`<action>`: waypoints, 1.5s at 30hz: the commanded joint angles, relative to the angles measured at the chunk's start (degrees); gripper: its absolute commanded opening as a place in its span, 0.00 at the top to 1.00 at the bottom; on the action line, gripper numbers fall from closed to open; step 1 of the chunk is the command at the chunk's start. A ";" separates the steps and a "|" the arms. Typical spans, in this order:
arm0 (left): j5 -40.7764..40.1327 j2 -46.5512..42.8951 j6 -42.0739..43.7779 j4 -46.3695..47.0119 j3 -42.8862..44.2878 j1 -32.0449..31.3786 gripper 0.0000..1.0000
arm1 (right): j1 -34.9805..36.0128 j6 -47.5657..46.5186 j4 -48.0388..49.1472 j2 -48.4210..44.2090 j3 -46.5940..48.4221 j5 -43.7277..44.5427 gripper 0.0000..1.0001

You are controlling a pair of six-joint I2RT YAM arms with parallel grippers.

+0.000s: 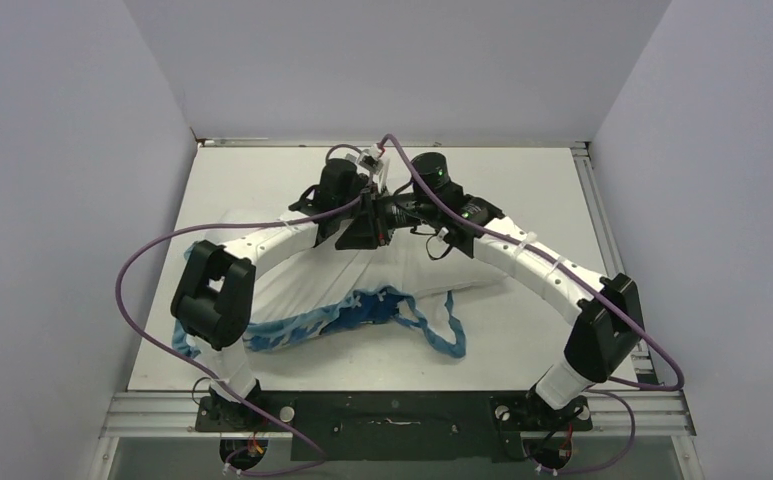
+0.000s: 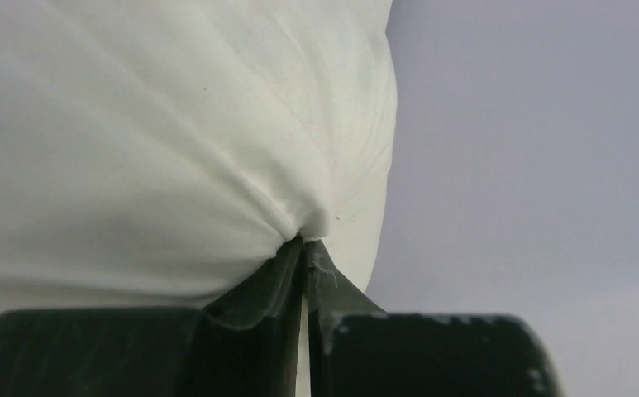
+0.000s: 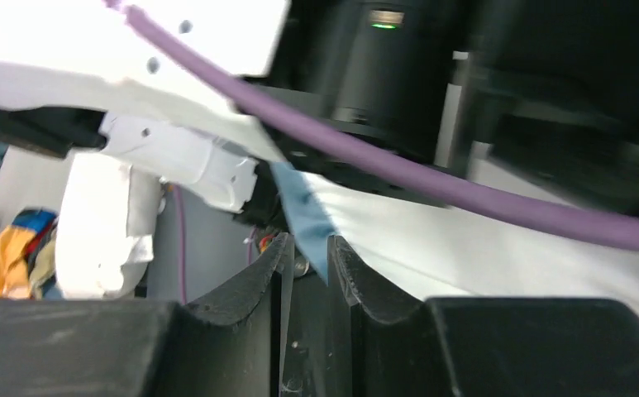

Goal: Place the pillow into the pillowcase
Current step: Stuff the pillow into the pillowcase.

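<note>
Left tool (image 2: 303, 248) clenched on thin pinch of pillow (image 2: 175, 124); right tool (image 3: 307, 248) in the air beside it, empty. Risk: shallow pinch slips under pillow's weight.

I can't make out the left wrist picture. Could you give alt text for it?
The left gripper pinches a fold of the plump white pillow, creases fanning out from the pinch. A plain grey wall fills the right side.
</note>
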 commanded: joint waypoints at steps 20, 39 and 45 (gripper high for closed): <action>0.69 -1.31 4.25 0.54 -2.48 0.03 0.98 | -32.54 2.36 -24.95 -7.63 -13.47 30.59 0.08; 5.88 3.18 2.83 0.54 4.52 -4.03 0.22 | -13.48 6.35 8.78 1.20 -9.90 -5.69 0.83; 7.54 7.22 4.39 -5.62 7.76 -4.91 0.20 | -12.35 -1.56 2.21 -0.64 -4.52 -5.36 0.84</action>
